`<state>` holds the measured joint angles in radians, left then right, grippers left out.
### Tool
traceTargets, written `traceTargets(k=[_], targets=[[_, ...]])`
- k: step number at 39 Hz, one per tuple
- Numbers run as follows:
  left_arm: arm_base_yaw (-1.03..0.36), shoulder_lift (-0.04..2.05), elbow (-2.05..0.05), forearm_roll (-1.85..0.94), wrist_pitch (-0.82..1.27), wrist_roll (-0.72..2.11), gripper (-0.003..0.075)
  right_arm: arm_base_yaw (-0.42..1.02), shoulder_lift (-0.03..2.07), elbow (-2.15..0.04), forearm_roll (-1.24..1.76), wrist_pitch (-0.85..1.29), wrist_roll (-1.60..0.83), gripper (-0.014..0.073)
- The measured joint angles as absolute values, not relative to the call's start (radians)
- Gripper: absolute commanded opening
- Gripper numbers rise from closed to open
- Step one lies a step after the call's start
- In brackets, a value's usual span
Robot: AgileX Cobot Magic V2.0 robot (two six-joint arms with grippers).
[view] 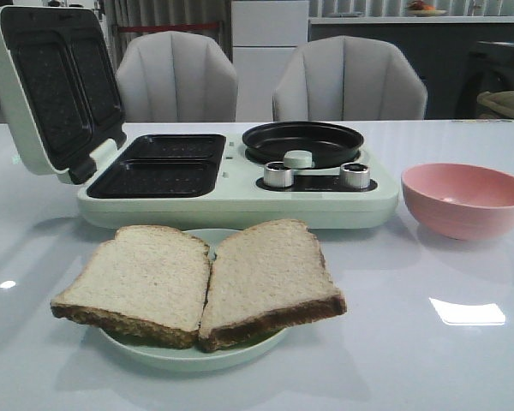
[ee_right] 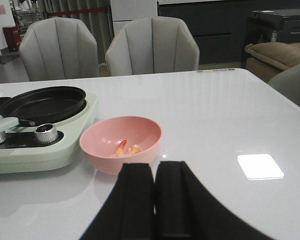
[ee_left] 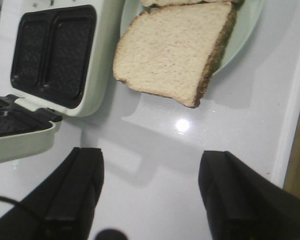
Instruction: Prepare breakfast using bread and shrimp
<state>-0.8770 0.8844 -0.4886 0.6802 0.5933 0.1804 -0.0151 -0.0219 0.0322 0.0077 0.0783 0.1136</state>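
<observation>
Holding shrimp (ee_right: 128,149), perhaps two, pink bowl (ee_right: 121,143), bread (view: 201,282) on plate (view: 188,353), left hand (ee_left: 150,192) wide, right hand (ee_right: 155,200) closed empty

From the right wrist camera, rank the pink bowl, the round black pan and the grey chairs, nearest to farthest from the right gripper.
1. The pink bowl, on the table just ahead of the right gripper, whose jaws are shut, with shrimp inside.
2. The round black pan, on the green appliance beyond the bowl.
3. The grey chairs, behind the table's far edge.
</observation>
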Motion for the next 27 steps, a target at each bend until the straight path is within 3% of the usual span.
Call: traceTargets(k=[11,27], targets=[[-1.033,1.143,-0.491,0.988,0.609,-0.093,0.047,-0.015,-0.022,0.032,0.008,0.078,0.114,0.0152],[-1.047,1.378,-0.494,1.321,0.573,-0.402,0.0459,-0.015,-0.022,0.032,0.008,0.078,0.114,0.0152]])
